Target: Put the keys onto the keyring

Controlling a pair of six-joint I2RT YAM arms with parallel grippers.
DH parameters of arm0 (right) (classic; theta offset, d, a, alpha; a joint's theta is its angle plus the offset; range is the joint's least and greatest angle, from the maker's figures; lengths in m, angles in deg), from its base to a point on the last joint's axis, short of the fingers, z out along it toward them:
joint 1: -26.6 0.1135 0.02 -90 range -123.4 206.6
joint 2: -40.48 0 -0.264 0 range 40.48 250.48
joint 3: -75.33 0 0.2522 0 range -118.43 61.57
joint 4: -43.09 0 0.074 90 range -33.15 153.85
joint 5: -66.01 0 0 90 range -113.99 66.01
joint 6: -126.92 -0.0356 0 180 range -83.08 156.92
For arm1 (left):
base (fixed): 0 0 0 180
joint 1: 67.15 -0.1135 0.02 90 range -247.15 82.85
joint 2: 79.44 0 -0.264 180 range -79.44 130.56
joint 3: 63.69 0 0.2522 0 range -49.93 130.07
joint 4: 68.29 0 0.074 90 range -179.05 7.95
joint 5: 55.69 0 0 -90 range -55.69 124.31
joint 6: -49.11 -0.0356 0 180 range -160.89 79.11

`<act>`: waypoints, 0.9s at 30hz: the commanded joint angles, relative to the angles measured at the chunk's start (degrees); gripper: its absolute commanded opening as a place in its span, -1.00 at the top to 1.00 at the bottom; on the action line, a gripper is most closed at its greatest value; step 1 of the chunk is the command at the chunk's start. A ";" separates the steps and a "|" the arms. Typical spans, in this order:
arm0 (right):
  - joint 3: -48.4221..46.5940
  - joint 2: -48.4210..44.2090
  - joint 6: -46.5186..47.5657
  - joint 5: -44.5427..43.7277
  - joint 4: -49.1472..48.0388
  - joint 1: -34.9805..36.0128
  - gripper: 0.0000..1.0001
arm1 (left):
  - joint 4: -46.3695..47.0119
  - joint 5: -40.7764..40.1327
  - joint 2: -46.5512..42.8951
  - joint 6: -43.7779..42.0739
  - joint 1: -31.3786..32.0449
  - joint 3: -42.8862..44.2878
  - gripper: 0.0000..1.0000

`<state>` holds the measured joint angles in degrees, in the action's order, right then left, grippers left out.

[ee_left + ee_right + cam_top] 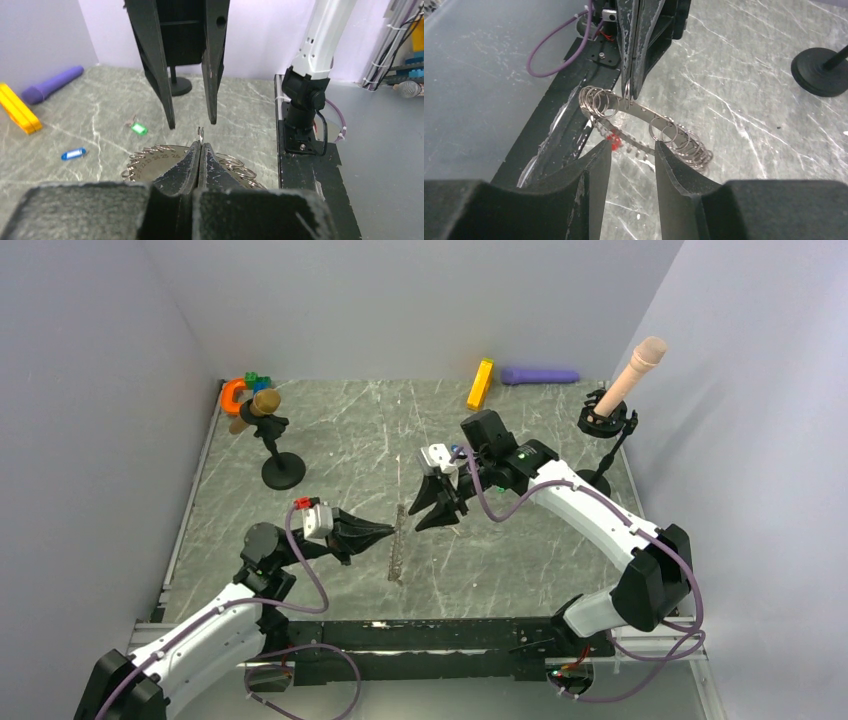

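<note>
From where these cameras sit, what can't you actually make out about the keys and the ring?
- Keyring, top view: edge-on sliver, its rings too small to see.
- Keyring's near part, left wrist view: hidden behind the left gripper.
- Red key, right wrist view: only a speck shows under the keyring.
- Black-rimmed key: in no view.

The counter [350, 430] is showing grey-green stone streaked with white veins. The keyring [644, 111] is gleaming silver (its coils are catching more light than its band). The green key [139, 129] and blue key [73, 154] are standing out brightly, and the yellow block [481, 383], purple cylinder [540, 375] and orange horseshoe piece [233, 395] are glowing at the far side.
</note>
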<state>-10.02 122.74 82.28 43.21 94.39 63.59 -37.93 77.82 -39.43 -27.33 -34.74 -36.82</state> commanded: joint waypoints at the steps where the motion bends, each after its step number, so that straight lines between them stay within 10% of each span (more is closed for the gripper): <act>1: -1.49 -1.94 5.73 5.49 3.66 -0.01 0.15 | 11.98 4.65 0.62 0.82 -0.27 0.17 1.00; 16: -4.73 -2.07 18.80 7.45 16.36 0.01 0.10 | -26.73 15.51 -3.64 -32.13 -0.41 14.45 1.00; 27: -7.94 -4.59 20.84 7.54 21.08 -0.01 0.09 | 9.72 20.52 -1.17 -4.46 -2.57 10.69 1.00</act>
<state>-15.18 121.08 100.20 47.73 113.43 63.59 -49.89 94.85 -42.01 -45.58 -36.49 -25.11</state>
